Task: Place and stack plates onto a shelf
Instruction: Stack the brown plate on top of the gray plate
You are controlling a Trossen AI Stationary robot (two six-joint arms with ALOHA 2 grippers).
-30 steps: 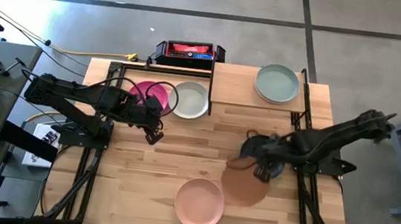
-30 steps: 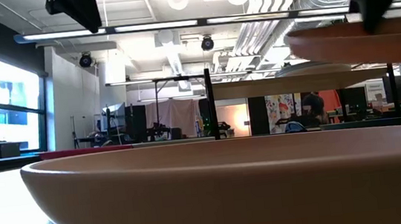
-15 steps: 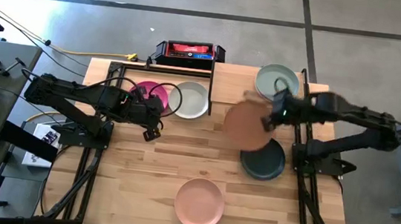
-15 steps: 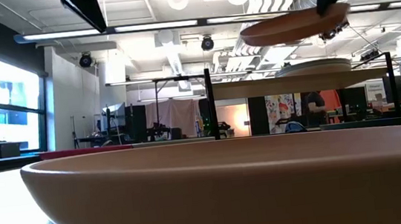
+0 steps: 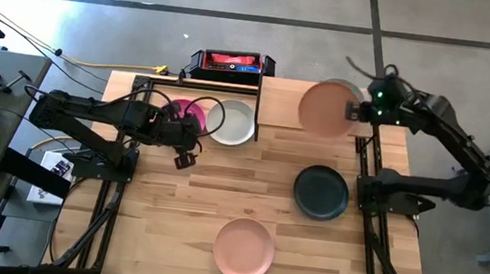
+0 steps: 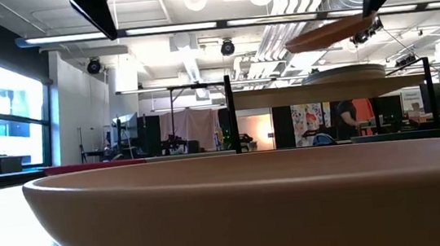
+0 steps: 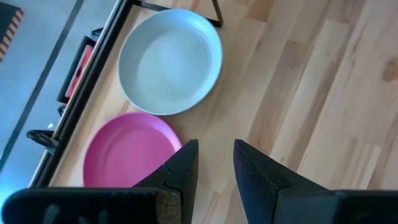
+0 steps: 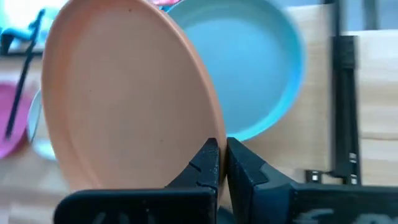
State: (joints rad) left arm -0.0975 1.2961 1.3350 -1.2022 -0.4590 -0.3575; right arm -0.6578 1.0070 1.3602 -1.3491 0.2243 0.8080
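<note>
So my right claw (image 5: 354, 111) is up over the shelf (image 5: 285, 105) at about 1 o'clock on the table, pinched tight on the rim of a brown plate (image 5: 325, 109). In the right wrist view you can see both fingers (image 8: 208, 163) squeezed together on the plate's edge (image 8: 124, 99), with barely a sliver between them. The plate is in the air, not resting on anything, and from the low view it hangs tilted (image 6: 333, 32) above the pale green plate (image 6: 343, 73) that already sits on the shelf board. From above, the brown one covers most of that green plate (image 5: 352, 86), only a thin bit of it peeks out at the far side. My left claw (image 5: 185, 159) is hanging over the table at roughly 10 o'clock, just beside the pink-magenta plate (image 5: 179, 112) and the light grey plate (image 5: 234, 122), which sit side by side and touching at 11 o'clock, under the black frame left of the shelf. Its fingers (image 7: 183, 168) are a little apart with nothing between them, just bare wood below. Elsewhere, a dark teal plate (image 5: 320, 192) lies flat at 3 o'clock, and a peach plate (image 5: 243, 249) sits near the front edge at 6 o'clock, well apart from everything else.
</note>
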